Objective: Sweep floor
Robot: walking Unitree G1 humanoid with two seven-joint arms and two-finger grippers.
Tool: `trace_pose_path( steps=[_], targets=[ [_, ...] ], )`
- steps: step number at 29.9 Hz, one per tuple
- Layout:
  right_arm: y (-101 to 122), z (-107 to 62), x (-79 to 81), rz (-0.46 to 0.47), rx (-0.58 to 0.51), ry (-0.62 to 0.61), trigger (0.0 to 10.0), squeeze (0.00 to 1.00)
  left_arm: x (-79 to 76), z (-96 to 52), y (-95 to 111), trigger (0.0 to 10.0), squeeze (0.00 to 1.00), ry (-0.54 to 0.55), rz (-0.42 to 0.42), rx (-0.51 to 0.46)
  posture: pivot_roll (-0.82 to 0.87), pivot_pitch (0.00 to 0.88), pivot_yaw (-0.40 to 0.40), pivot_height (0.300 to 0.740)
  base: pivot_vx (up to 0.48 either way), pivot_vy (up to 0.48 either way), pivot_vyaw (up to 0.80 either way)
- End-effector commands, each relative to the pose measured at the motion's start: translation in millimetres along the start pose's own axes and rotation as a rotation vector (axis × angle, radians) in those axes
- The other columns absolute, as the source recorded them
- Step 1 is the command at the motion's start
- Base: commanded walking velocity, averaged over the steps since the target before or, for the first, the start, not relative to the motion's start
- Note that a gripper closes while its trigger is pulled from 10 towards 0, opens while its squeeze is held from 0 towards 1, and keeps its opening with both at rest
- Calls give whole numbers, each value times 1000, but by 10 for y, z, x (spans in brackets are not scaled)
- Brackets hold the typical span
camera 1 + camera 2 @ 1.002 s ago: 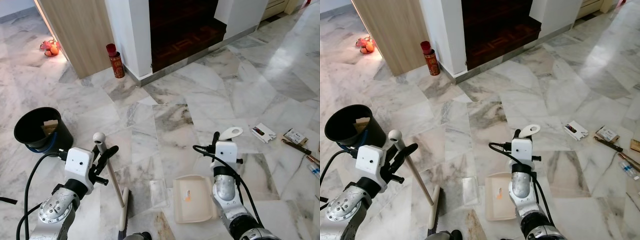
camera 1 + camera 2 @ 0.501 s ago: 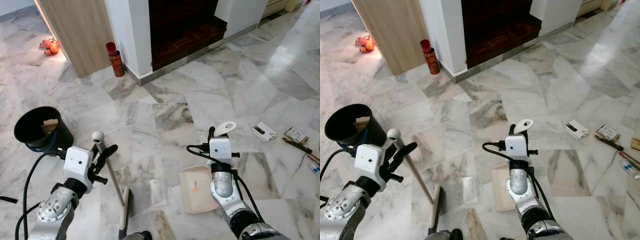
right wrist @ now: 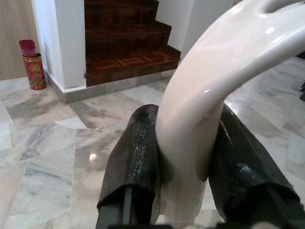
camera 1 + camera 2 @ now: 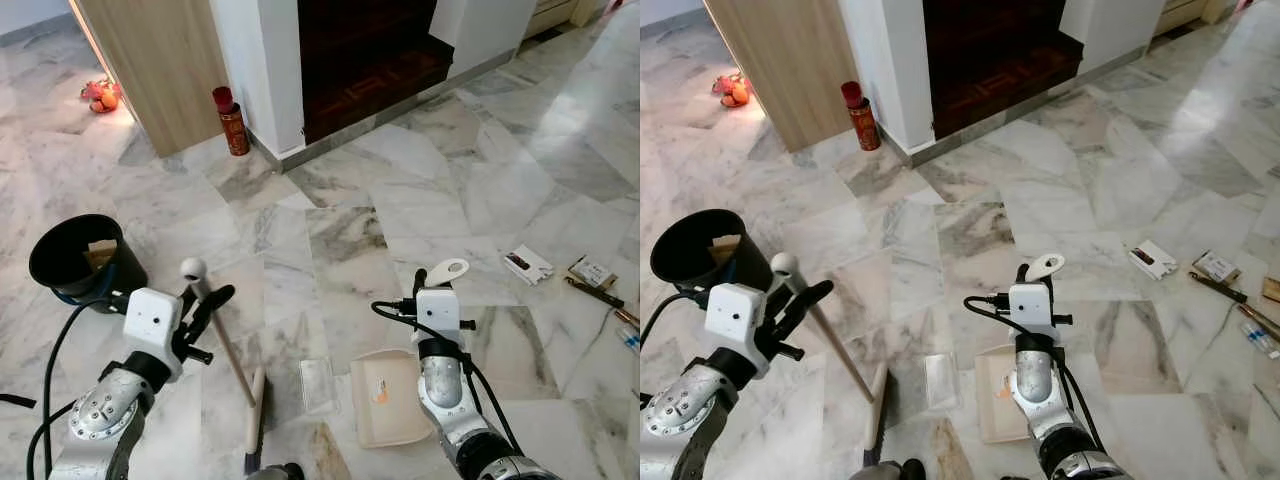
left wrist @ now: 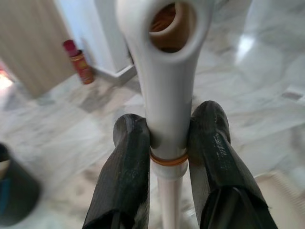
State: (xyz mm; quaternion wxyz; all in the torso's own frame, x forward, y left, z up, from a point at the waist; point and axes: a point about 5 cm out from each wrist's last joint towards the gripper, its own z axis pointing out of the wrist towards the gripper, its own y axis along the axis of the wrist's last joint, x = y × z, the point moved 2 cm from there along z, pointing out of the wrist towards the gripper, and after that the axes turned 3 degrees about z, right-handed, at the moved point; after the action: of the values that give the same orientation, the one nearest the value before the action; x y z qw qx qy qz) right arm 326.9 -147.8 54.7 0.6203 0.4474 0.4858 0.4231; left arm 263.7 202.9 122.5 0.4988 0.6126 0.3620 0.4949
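L pincer [image 4: 205, 300] clamps broom [image 4: 225, 355]; R pincer [image 4: 425, 280] grips dustpan [image 4: 385, 400]; plastic scrap [image 4: 317, 384] lies btwn brush & pan.

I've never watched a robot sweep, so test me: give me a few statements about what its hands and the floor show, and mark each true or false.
1. The left hand is clamped on the broom handle. True.
2. The right hand hangs empty. False: it grips the dustpan handle.
3. The dustpan rests on the floor beside the broom head. True.
4. The black bucket sits on the robot's right. False: it is on its left.
5. A red can stands by the white wall. True.
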Motion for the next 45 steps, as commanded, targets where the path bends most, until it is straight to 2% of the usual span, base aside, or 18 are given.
trace_pose_path(
  steps=[1, 5, 6, 8, 9, 15, 17, 18, 20, 21, 23, 25, 29, 36, 39, 40, 41, 45],
  targets=[
    [-90, -56, 22, 1, 49, 11, 10000, 0, 177, -44, 29, 10000, 0, 65, 164, -11, 236, 138, 70, 740, 0, 0, 0],
    [-92, -46, 0, 3, 52, 1, 10000, 0, 218, 19, 33, 10000, 0, 126, 248, -35, 221, 138, 63, 740, 0, 0, 0],
    [-92, -46, 0, 3, 52, 1, 10000, 0, 218, 19, 33, 10000, 0, 126, 248, -35, 221, 138, 63, 740, 0, 0, 0],
    [-92, -46, -9, 8, 52, -3, 10000, 0, 207, 55, 21, 10000, 0, 168, 349, -55, 217, 138, 60, 740, 0, 0, 0],
    [-92, -46, -9, 9, 51, -2, 10000, 0, 194, 66, 1, 10000, 0, 179, 366, -57, 214, 137, 57, 740, 0, 0, 0],
    [-94, -46, -31, 13, 51, -9, 10000, 0, 165, 113, -83, 10000, 0, 255, 377, -72, 206, 139, 54, 740, 0, 0, 0],
    [-105, -49, -48, 24, 59, -21, 10000, 0, 147, 143, -89, 10000, 0, 264, 288, -83, 202, 139, 51, 740, 0, 0, 0],
    [-112, -52, -56, 30, 63, -26, 10000, 0, 119, 179, -84, 10000, 0, 257, 180, -97, 201, 138, 51, 740, 0, 0, 0],
    [-114, -53, -57, 30, 64, -26, 10000, 0, 88, 210, -80, 10000, 0, 244, 106, -113, 200, 139, 47, 740, 0, 0, 0],
    [-114, -53, -57, 30, 64, -26, 10000, 0, 88, 210, -80, 10000, 0, 244, 106, -113, 200, 139, 47, 740, 0, 0, 0],
    [-117, -53, -59, 32, 66, -24, 10000, 0, 26, 258, -72, 10000, 0, 212, -28, -128, 199, 141, 46, 740, 0, 0, 0],
    [-120, -52, -62, 33, 69, -23, 10000, 0, -23, 283, -79, 10000, 0, 174, -92, -124, 199, 142, 45, 740, 0, 0, 0],
    [-124, -54, -66, 36, 71, -23, 10000, 0, -121, 274, -100, 10000, 0, 88, -113, -106, 196, 144, 43, 740, 0, 0, 0],
    [-128, -53, -75, 36, 73, -22, 10000, 0, -217, 266, -137, 10000, 0, 4, -153, -77, 190, 149, 42, 740, 0, 0, 0],
    [-136, -56, -86, 35, 75, -20, 10000, 0, -263, 275, -126, 10000, 0, -38, -291, -69, 190, 151, 39, 740, 0, 0, 0],
    [-136, -56, -86, 35, 75, -20, 10000, 0, -263, 275, -126, 10000, 0, -38, -291, -69, 190, 151, 39, 740, 0, 0, 0],
    [-138, -56, -87, 36, 77, -20, 10000, 0, -247, 293, -94, 10000, 0, -19, -383, -86, 190, 153, 38, 740, 0, 0, 0],
    [-139, -55, -84, 37, 78, -19, 10000, 0, -219, 309, -59, 10000, 0, -1, -434, -104, 190, 154, 36, 740, 0, 0, 0]
  ],
)
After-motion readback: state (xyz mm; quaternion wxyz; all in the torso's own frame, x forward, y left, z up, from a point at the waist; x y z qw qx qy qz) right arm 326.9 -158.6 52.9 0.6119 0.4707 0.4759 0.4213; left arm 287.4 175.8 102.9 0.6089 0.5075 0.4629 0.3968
